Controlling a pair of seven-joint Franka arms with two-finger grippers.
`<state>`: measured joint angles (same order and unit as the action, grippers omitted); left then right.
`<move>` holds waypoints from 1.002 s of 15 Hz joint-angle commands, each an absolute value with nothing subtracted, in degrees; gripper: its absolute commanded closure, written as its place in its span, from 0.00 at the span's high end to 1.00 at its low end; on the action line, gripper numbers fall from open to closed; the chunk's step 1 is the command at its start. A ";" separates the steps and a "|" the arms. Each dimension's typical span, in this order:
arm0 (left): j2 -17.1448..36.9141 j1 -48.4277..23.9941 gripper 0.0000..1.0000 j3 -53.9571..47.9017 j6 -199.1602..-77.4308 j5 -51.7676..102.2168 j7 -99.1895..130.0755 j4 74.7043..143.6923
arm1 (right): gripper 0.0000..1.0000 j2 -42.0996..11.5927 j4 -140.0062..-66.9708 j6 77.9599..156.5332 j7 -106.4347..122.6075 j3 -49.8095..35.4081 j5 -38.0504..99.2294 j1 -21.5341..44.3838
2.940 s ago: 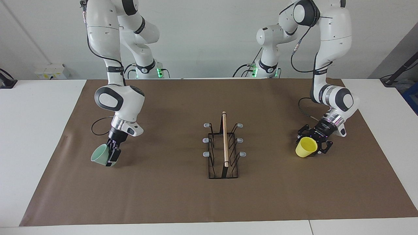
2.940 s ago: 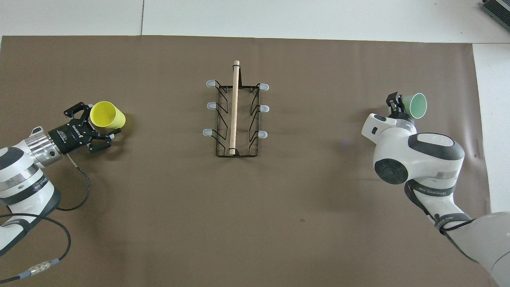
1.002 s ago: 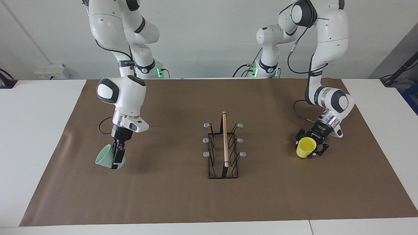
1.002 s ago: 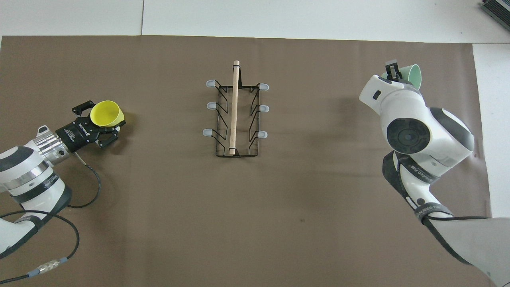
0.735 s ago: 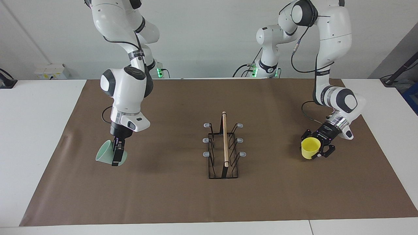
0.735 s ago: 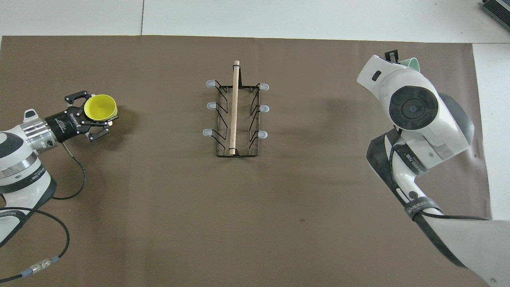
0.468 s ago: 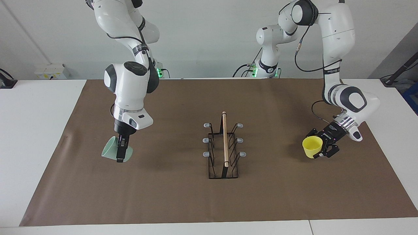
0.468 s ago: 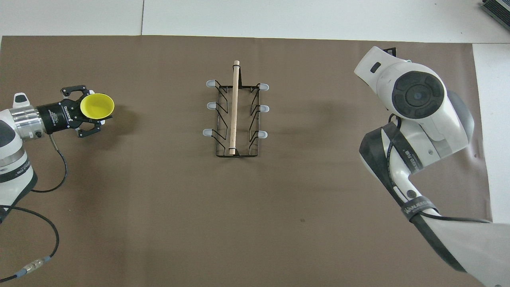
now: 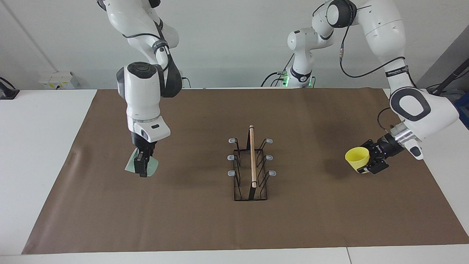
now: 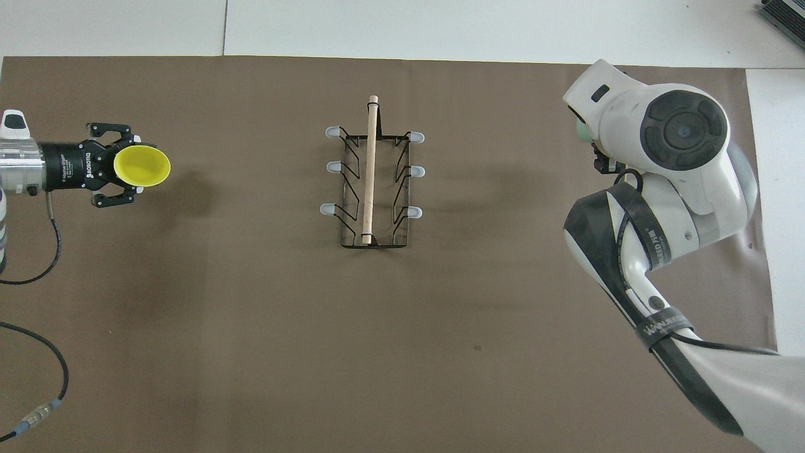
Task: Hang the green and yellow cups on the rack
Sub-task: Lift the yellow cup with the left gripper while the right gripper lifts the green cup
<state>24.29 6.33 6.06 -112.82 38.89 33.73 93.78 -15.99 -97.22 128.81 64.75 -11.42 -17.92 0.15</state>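
Observation:
The black wire rack point(image 9: 251, 172) point(image 10: 372, 182) with its wooden rod stands at the middle of the brown mat. My left gripper point(image 9: 367, 165) point(image 10: 116, 168) is shut on the yellow cup point(image 9: 357, 155) point(image 10: 142, 166). It holds the cup in the air toward the left arm's end of the table, tipped on its side with the mouth turned to the rack. My right gripper point(image 9: 141, 167) points straight down and is shut on the green cup point(image 9: 130, 167), above the mat toward the right arm's end. In the overhead view the right arm's wrist hides nearly all of that cup point(image 10: 581, 131).
A brown paper mat point(image 9: 205, 227) point(image 10: 264, 327) covers most of the white table point(image 9: 40, 146). The left arm's black cable point(image 10: 38, 270) hangs over the mat. A grey box point(image 9: 58, 79) sits at the table's edge near the right arm's base.
The left gripper swung outward toward its end of the table and turned the yellow cup's mouth toward the rack. The right gripper rose and carried the green cup toward the rack.

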 commanded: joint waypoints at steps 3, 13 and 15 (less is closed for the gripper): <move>23.91 2.82 0.00 6.85 -109.95 23.49 34.72 88.42 | 0.00 -13.89 -97.21 126.21 65.74 -12.04 -7.14 -0.62; 17.50 -0.17 0.00 6.77 -111.09 -0.59 32.78 88.51 | 0.00 -10.20 -97.56 122.71 65.83 -12.04 17.10 -3.50; 16.18 -1.58 0.00 7.03 -111.71 -5.86 33.48 88.68 | 0.00 -9.32 -97.82 120.95 66.27 -12.04 25.53 -5.00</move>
